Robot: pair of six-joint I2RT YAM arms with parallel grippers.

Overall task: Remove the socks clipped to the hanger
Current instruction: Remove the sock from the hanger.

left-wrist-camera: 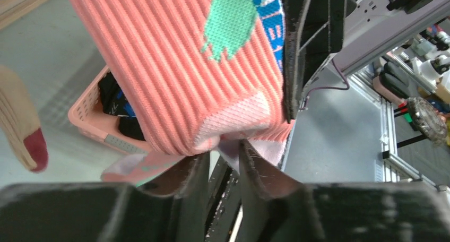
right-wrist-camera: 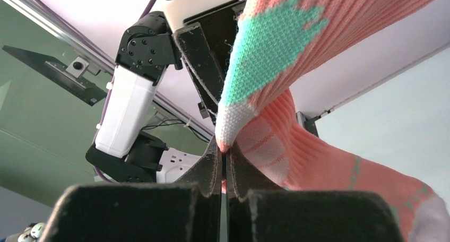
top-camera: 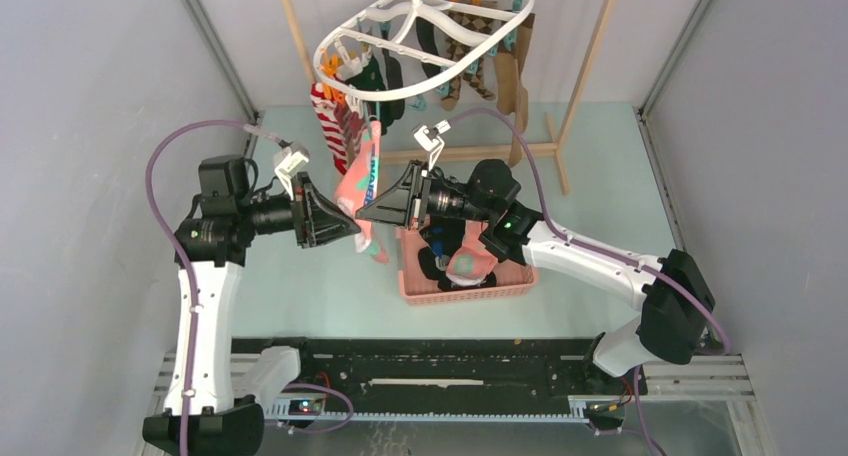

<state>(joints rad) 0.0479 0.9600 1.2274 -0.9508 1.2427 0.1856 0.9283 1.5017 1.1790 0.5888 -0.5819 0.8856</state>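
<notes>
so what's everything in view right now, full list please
hanger: one, white oval ring with teal and orange pegs, top centre
clipped socks: several, red-and-white striped, black, argyle, brown, hanging from the ring
pink sock: one, pink with a green patch, below the ring's near edge, between the grippers
basket: one, pink, on the table under the right arm
basket socks: count unclear, black and pink, inside the basket
wooden rack: one, light wood, at the back
table: one, pale teal
left gripper: one, black, jaws narrowed on the pink sock
right gripper: one, black, shut on the pink sock
</notes>
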